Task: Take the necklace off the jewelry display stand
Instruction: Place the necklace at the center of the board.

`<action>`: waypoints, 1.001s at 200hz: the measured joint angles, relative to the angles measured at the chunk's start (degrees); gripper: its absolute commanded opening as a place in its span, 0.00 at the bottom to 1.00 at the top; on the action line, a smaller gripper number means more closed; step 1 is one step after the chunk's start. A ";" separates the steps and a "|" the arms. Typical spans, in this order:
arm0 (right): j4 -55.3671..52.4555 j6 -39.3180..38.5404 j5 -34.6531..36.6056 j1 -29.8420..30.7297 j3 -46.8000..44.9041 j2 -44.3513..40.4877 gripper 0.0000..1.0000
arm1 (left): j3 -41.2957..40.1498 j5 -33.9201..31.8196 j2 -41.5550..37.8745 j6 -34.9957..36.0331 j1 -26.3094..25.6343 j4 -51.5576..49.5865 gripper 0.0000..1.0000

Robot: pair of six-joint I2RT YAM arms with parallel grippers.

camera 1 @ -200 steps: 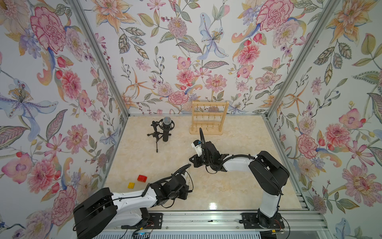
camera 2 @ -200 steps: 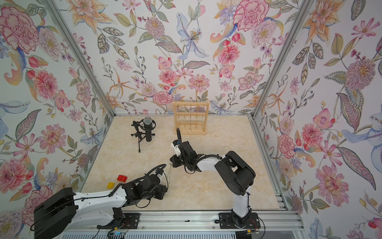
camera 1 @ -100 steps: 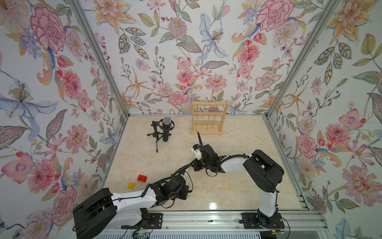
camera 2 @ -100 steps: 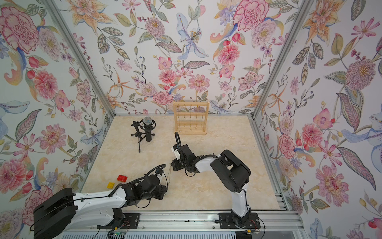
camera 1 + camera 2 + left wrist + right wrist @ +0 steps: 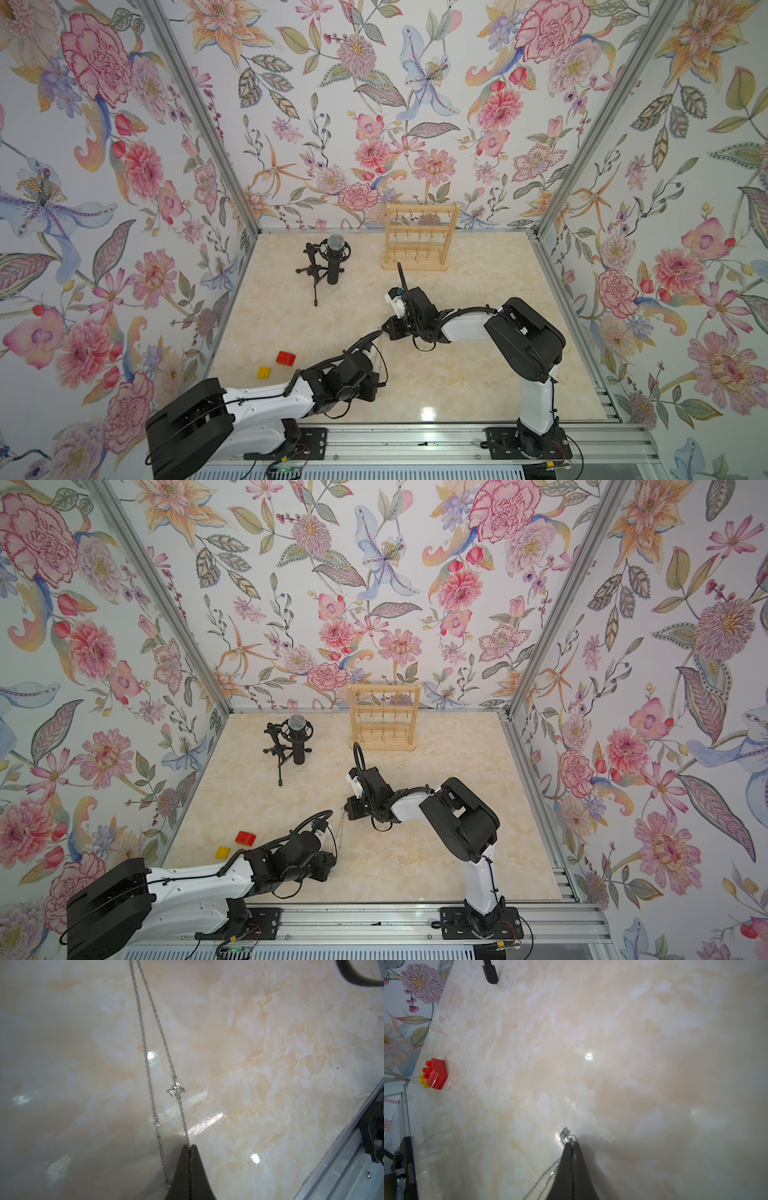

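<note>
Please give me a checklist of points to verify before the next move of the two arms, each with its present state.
1. Hold of the left gripper on the necklace: ok, shut on it.
2. Hold of the right gripper: ok, shut on it.
3. The necklace is off the jewelry display stand: ok.
4. No knots in the chain: cannot tell; it bunches at the right gripper.
5. The microphone and the red brick are apart from the chain: ok.

A: Where's the necklace [image 5: 564, 1134]?
B: Thin silver chain, butterfly charm [image 5: 176, 1089], stretched between left gripper [image 5: 190, 1147] and right gripper [image 5: 572, 1145], near centre.
A: The jewelry display stand [image 5: 415, 264]?
B: Pale wood, upright, far centre.
</note>
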 measured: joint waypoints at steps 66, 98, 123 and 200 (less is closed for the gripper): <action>-0.35 0.22 -0.04 -0.28 1.88 1.29 0.00 | -0.15 0.00 -0.07 -0.22 0.00 0.20 0.00; -0.70 0.35 -0.04 -0.96 3.10 2.08 0.00 | -0.22 0.00 -0.13 -0.39 0.00 0.26 0.00; -0.96 0.37 -0.02 -1.55 3.58 2.36 0.01 | -0.22 0.00 -0.17 -0.39 0.00 0.22 0.00; -1.09 0.46 -0.59 -2.34 4.48 3.04 0.08 | -0.24 -0.76 -0.17 -0.63 -0.50 0.24 0.00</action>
